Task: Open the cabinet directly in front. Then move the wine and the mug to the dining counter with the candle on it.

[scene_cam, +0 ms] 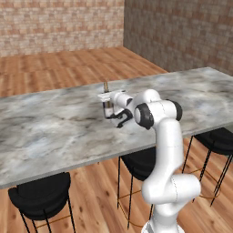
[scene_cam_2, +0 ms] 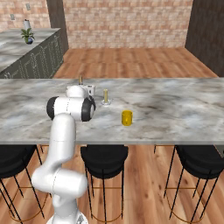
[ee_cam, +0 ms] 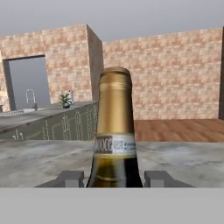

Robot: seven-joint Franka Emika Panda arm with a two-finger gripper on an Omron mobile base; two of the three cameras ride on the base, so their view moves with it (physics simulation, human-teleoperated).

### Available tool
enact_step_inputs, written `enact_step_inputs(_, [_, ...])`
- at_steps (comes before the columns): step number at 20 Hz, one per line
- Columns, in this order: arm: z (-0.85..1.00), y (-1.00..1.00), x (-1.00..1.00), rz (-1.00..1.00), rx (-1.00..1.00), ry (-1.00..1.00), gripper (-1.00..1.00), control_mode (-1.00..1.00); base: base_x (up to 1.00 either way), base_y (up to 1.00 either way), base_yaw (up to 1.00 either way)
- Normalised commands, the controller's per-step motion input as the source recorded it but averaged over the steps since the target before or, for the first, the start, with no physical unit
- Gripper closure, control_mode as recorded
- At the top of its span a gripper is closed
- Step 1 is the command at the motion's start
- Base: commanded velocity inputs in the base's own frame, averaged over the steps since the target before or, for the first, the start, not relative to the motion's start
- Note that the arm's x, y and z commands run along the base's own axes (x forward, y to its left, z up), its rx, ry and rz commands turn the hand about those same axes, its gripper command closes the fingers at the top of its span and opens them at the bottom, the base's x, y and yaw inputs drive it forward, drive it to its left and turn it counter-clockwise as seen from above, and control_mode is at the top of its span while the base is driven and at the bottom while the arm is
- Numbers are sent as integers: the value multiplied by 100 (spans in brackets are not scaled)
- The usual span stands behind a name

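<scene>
We saw the fingers (ee_cam: 113, 178) part-open and closed around the lower body of the bottle (ee_cam: 114, 131), which stood upright on the desk (scene_cam: 54, 132) just left of the candle (scene_cam_2: 105, 97). Step in hand, we judged: setting the bottle down. To do it well, the base should sit flat on the marble before the fingers spread, then the hand should back straight off, keeping away from the candle. The mug (scene_cam_2: 127, 118) stood on the desk near its front edge, right of the candle. We counted: one bottle, one candle, one mug, three stools (scene_cam_2: 104, 155).
</scene>
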Motion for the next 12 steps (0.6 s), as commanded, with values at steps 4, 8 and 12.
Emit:
enact_step_inputs(4, [-3,0,0,4,0,-1,100,-100,0,0,0])
enact_step_inputs(8, [-2,-3,0,0,1,0,100,-100,0,0,0])
enact_step_inputs(12, [-7,-14,0,0,11,0,100,-100,0,0,0])
